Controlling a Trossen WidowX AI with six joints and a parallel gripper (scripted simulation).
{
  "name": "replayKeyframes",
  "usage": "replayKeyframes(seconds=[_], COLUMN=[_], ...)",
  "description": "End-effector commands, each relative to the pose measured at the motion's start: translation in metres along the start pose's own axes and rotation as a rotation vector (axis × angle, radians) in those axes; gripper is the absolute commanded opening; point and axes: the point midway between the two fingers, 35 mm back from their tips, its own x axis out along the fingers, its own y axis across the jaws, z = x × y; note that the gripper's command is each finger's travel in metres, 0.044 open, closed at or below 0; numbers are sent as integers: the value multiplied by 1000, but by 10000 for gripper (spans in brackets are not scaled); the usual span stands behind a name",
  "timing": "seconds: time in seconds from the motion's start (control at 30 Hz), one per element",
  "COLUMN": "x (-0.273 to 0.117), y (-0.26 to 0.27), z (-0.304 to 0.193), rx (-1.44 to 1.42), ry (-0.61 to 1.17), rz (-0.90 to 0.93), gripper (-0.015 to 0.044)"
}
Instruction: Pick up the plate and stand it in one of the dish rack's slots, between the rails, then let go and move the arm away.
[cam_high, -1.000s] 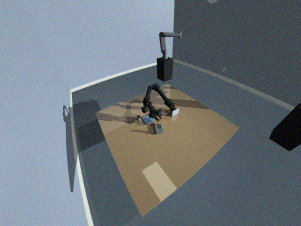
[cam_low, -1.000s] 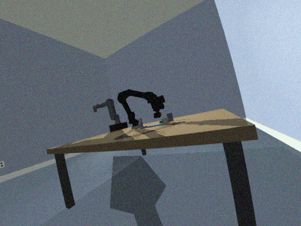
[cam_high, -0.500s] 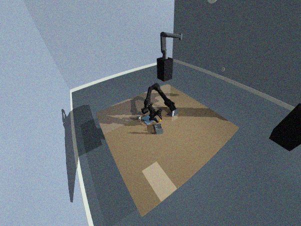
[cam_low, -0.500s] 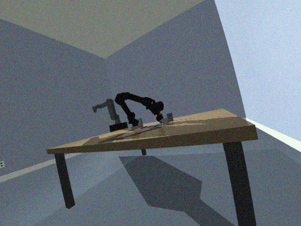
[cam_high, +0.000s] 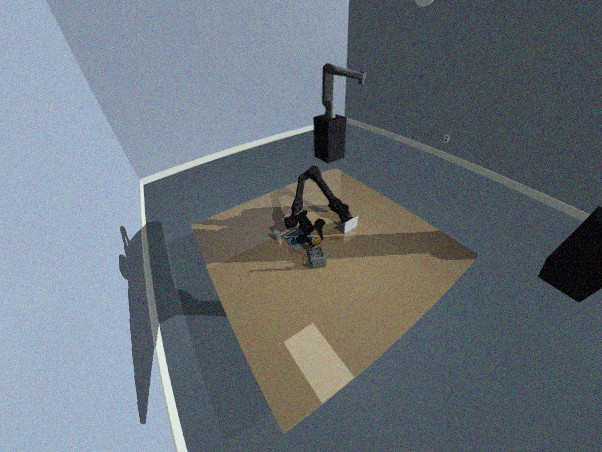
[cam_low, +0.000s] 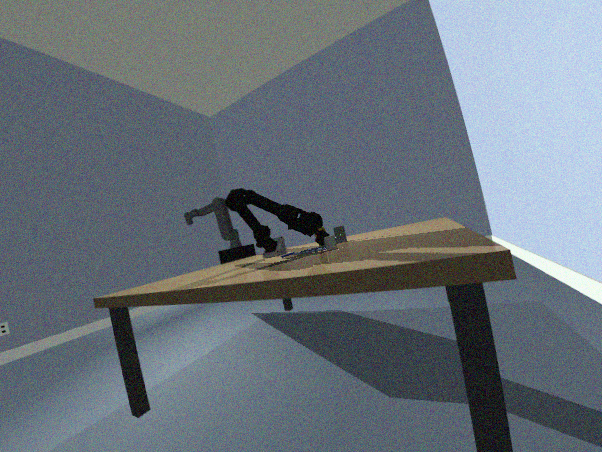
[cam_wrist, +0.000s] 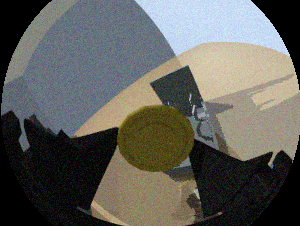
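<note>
The olive-yellow round plate (cam_high: 316, 241) (cam_low: 321, 229) (cam_wrist: 142, 152) is held by its opposite edges between the fingers of my gripper (cam_high: 314, 239) (cam_low: 322, 234) (cam_wrist: 155, 138), which is shut on it. The wrist view shows its face; the plate seems tipped well up from flat, its exact tilt hard to tell. The grey dish rack (cam_high: 318, 261) (cam_low: 337, 241) (cam_wrist: 210, 131) stands on the table just beyond the plate, with a dark end panel (cam_low: 340, 234) (cam_wrist: 179, 86). The plate covers part of the rack in the wrist view. Any contact between them cannot be told.
A blue patterned flat thing (cam_high: 292, 239) (cam_low: 300, 252) lies beside the rack under the arm. A small pale object (cam_high: 278, 234) is beyond it. A white block (cam_high: 350, 224) stands by the arm's base. Another arm on a black pedestal (cam_high: 329, 137) is behind the table (cam_high: 320, 295).
</note>
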Motion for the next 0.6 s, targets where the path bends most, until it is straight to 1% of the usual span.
replayKeyframes(seconds=[0.0,0.27,0.57], x=[-2,-9,-18], y=[-1,-6,-10], z=[-3,-7,-13], rx=[-102,-293,-517], ry=[-75,-206,-339], rz=[-2,-43,-132], gripper=[0,0,0])
